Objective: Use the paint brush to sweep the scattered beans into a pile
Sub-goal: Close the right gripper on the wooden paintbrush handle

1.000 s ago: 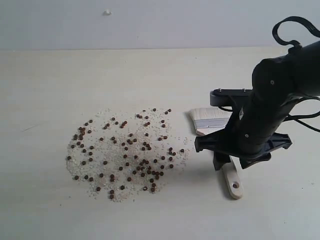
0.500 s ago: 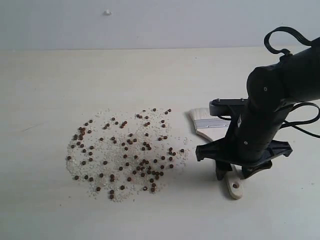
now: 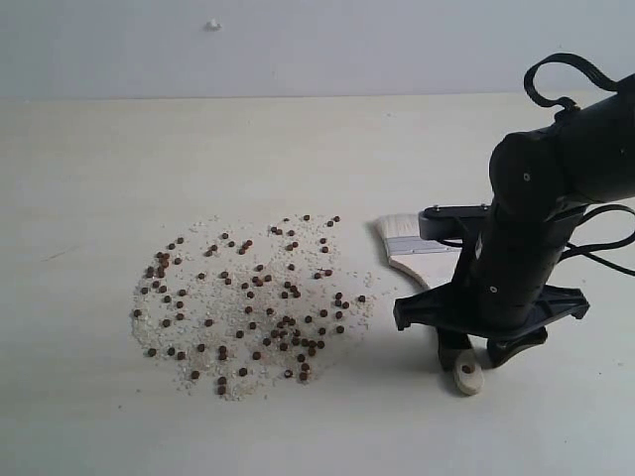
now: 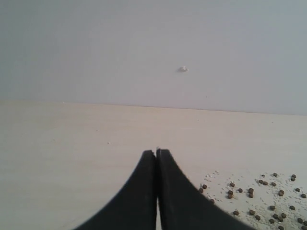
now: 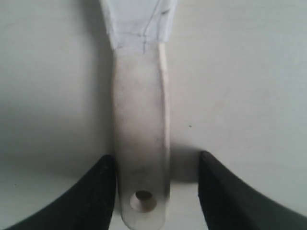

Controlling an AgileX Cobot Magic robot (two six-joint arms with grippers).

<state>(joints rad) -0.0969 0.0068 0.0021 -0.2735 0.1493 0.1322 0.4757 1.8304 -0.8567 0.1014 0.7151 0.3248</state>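
Reddish-brown beans (image 3: pixel 253 302) with whitish grains lie scattered in a wide patch on the pale table; no compact pile shows. The paint brush (image 3: pixel 412 243) lies flat to their right, bristles away from the camera, its holed handle end (image 3: pixel 466 375) nearest the camera. My right gripper (image 3: pixel 474 352) has come down over the handle (image 5: pixel 140 143). It is open, with one finger close against one side of the handle and a gap on the other side. The left gripper (image 4: pixel 156 153) is shut and empty, well above the table. It is out of the exterior view.
The pale table (image 3: pixel 149 159) runs back to a grey wall with a small white speck (image 3: pixel 212 24). The right arm and its cables (image 3: pixel 561 149) hide the brush's ferrule and middle.
The right arm has dropped lower and shifted slightly right and toward the camera along the brush handle. Brush and beans have not moved.
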